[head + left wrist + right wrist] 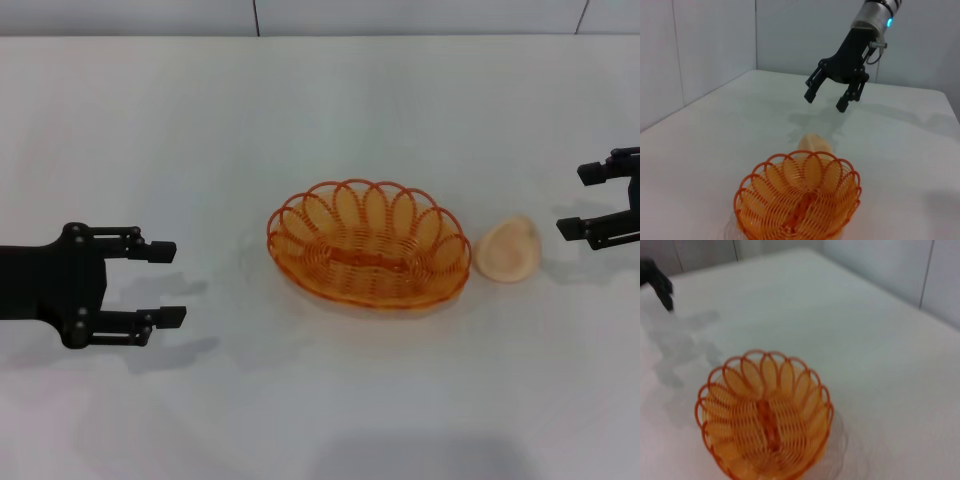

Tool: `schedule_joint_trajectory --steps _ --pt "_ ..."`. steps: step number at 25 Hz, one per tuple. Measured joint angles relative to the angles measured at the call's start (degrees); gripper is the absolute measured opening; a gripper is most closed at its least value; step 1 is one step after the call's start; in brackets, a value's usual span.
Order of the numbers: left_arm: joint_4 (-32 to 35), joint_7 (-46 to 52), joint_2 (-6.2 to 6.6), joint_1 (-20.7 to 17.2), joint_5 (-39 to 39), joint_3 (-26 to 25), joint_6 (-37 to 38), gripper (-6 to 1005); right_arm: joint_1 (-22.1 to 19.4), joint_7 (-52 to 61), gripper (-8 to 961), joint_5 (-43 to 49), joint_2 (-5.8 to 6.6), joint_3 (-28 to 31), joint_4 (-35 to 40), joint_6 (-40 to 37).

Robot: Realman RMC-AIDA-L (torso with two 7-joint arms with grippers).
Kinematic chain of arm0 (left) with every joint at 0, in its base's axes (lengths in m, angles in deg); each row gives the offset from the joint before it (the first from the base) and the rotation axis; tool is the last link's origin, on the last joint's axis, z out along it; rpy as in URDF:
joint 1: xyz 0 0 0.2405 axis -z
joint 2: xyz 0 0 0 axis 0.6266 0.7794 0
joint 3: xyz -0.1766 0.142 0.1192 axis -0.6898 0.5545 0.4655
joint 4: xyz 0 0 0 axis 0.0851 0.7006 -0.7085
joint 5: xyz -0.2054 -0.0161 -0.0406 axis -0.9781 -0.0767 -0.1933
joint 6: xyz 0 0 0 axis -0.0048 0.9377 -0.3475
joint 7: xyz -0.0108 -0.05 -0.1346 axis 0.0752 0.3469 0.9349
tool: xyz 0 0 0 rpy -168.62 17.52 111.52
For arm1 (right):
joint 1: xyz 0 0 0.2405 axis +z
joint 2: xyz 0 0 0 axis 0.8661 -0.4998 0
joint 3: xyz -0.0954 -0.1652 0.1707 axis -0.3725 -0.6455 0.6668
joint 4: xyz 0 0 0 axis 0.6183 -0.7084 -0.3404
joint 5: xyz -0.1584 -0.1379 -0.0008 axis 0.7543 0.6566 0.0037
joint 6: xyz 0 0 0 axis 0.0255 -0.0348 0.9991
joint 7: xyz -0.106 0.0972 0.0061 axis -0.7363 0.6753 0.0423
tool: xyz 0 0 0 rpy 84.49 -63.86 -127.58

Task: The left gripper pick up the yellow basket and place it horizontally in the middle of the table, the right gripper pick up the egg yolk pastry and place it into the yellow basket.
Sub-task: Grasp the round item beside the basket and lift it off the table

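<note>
The yellow basket (368, 246) lies lengthwise across the middle of the white table (320, 410) and is empty. The egg yolk pastry (508, 249) sits on the table just off the basket's right end, tilted on its side. My left gripper (166, 283) is open and empty, well to the left of the basket. My right gripper (579, 200) is open and empty, just right of the pastry. The left wrist view shows the basket (799, 200), the pastry (815, 144) behind it, and the right gripper (826, 101) above the table beyond. The right wrist view shows the basket (765, 415); the pastry is out of that view.
A grey panelled wall (300, 15) runs along the table's far edge. In the left wrist view, walls (695, 45) close off the table's far corner. One finger of the left gripper (661, 287) shows at the edge of the right wrist view.
</note>
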Motion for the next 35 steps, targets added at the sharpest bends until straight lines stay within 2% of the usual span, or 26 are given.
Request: schedule_joint_trajectory --steps 5,11,19,29,33,35 --pt "0.51 1.01 0.25 0.09 -0.01 -0.02 0.67 707 4.03 8.67 787 7.71 -0.85 -3.34 1.99 -0.01" --pt "0.51 1.47 0.29 0.17 0.08 0.06 0.73 707 6.67 10.95 783 12.76 -2.62 -4.38 0.34 0.19" --pt "0.5 1.76 -0.06 -0.09 0.11 0.06 0.44 697 8.37 10.93 778 12.09 -2.82 -8.31 -4.76 4.76" --pt "0.5 1.61 -0.12 -0.1 0.11 -0.08 0.02 662 8.69 10.9 772 11.46 -2.95 -8.82 -8.28 11.11" --pt "0.5 1.8 -0.13 -0.18 0.06 -0.06 0.02 591 8.63 10.9 770 11.41 -3.01 -9.26 -8.89 11.65" --pt "0.5 1.84 -0.12 -0.22 0.07 -0.05 0.02 556 8.81 10.89 708 11.39 -3.0 -9.64 -9.41 11.67"
